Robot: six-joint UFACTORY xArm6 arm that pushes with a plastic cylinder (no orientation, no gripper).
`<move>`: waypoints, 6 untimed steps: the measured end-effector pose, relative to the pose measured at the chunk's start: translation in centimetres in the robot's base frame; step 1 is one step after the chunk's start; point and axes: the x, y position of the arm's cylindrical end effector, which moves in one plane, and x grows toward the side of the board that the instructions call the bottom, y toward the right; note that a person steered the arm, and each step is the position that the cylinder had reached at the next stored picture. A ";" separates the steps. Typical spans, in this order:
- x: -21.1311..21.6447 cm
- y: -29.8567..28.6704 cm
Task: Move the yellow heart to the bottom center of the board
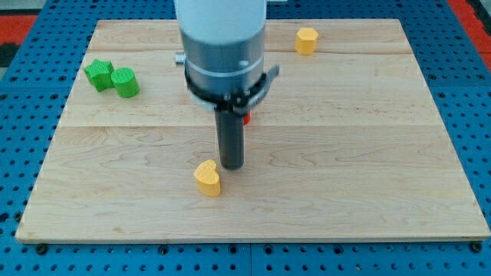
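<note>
Near the lower middle of the surface (368, 153), the yellow heart (207, 178) lies slightly toward the view's left of centre, short of the bottom edge. My tip (232, 165) stands just beside it, on its upper right; contact cannot be confirmed. No jaws exist on this rod, so nothing is held. A good push would start from the heart's upper left, driving it down and rightward slowly. Other blocks: a yellow block (306, 41), two green blocks (113, 78), and a red block (247, 118) mostly hidden.
</note>
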 end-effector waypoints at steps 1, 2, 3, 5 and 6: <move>-1.8 -3.6; 4.9 -2.7; 3.5 1.1; -5.2 21.0; 0.7 19.4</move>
